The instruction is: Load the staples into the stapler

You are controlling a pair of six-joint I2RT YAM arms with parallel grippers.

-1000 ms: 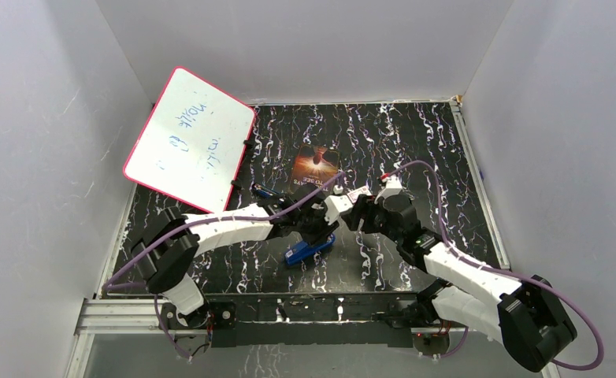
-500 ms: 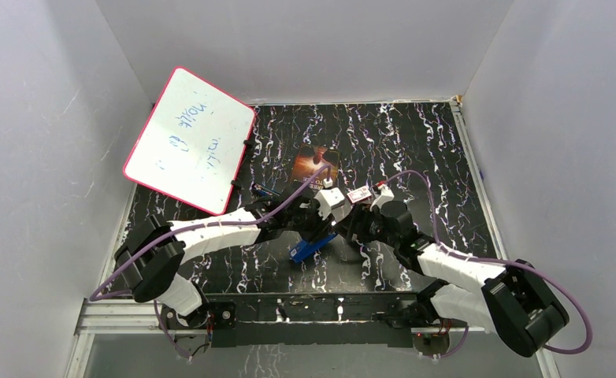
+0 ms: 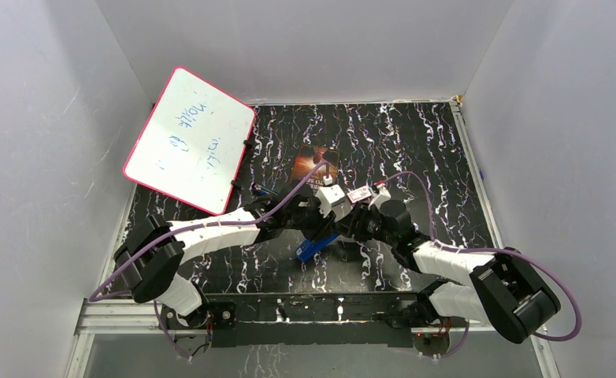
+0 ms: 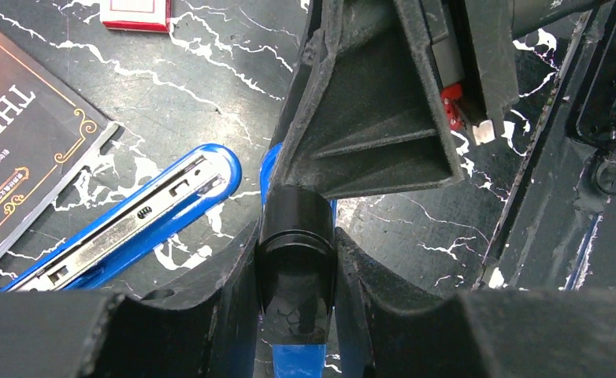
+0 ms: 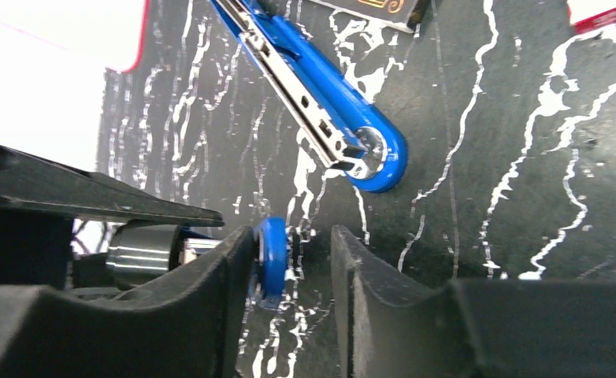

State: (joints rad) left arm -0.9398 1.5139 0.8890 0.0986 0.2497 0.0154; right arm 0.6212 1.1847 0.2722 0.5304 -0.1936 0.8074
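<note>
Moved: since a second ago the right arm (image 3: pixel 447 260) has sunk lower and flatter, and the left arm (image 3: pixel 218 228) has lifted and drawn back a little. The right gripper (image 5: pixel 291 248) has come up close to the left gripper (image 4: pixel 295 252). The stapler (image 4: pixel 139 220) has moved a little to the right.
Stapler: blue, smooth plastic, long with round ends. It is held up off the table (image 3: pixel 415 142) by the left gripper, in the middle near the front, right under both grippers. A second blue stapler lies flat with a shiny silver metal track facing up.
Left gripper: its rough dark grey fingers (image 4: pixel 226 307) are squeezed tight on a shiny black round bit of the stapler, with blue plastic just above and below it.
Right gripper: its jaws are apart. A round blue edge of the stapler sits between them. It touches one finger (image 5: pixel 226 276), and there is a gap to the other.
Staples: I cannot pick them out in any view.
Table: black and flat, with thin white wiggly lines like marble.
Box (image 4: pixel 135 12): small, red and white, flat on the table just behind the grippers.
Book (image 4: pixel 13 150): dark cover with gold writing, lying flat, its corner close to the second stapler.
Board (image 3: pixel 191 140): white, with a pink-red rim and round corners. It leans on the left wall (image 3: pixel 45 157) and has blue scribbles on it.
</note>
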